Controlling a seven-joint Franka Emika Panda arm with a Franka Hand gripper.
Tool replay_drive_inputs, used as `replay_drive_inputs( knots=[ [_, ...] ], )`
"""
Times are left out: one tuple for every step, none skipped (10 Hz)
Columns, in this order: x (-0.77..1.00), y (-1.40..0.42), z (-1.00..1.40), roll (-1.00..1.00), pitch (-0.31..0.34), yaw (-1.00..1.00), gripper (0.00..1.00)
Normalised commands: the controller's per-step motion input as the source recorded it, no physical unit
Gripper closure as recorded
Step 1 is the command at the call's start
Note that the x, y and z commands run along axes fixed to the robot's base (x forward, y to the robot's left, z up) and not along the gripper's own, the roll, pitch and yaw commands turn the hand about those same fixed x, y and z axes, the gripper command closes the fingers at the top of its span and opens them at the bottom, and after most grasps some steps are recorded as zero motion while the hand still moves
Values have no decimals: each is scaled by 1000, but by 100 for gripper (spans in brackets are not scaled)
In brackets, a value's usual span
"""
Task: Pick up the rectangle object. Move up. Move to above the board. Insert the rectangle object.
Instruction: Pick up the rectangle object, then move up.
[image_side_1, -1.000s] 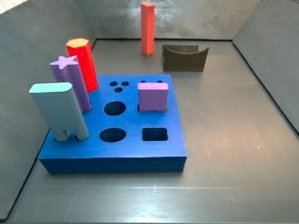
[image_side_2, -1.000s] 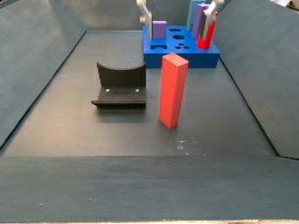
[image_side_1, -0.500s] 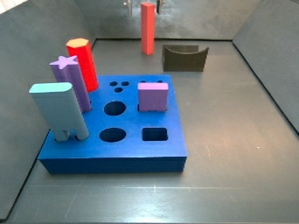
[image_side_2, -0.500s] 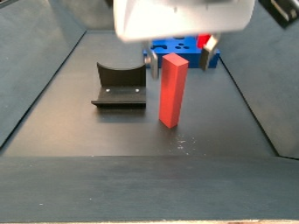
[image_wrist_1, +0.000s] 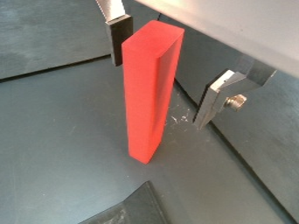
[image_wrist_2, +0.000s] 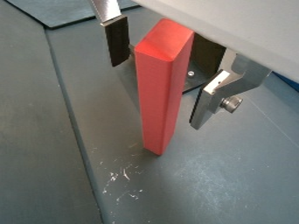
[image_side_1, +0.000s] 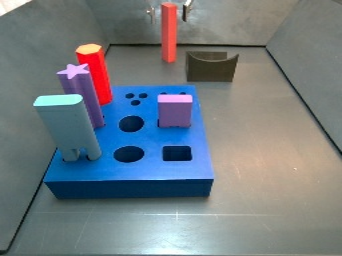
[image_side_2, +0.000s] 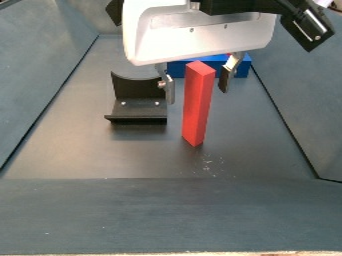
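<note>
The bar (image_wrist_1: 149, 92) is standing upright on the bench (image_side_2: 80, 140), well apart from the board (image_side_1: 127, 150). You are risking tipping it if one finger (image_wrist_2: 218, 96) reaches it first. The hand (image_wrist_2: 163, 66) is straddling the bar, spread wide, touching and holding nothing.

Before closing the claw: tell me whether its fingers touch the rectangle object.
Apart. Both wrist views show the claw straddling the rectangle object, floor visible between the right finger and the bar.
</note>
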Motion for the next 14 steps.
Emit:
replay_drive_inputs(
  knots=[
    [0,0,0,0,0,0,0],
    [0,0,0,0,0,0,100],
    [0,0,0,0,0,0,100],
    [0,0,0,0,0,0,100],
    [0,0,0,0,0,0,100],
    [0,0,0,0,0,0,100],
    [0,0,0,0,0,0,100],
    [0,0,0,0,0,0,100],
    [0,0,0,0,0,0,100],
    [0,0,0,0,0,0,100],
    [0,0,0,0,0,0,100],
    [0,0,0,0,0,0,100],
    [0,0,833,0,0,0,100],
    [-21,49,809,5,10,-33,100]
  ],
)
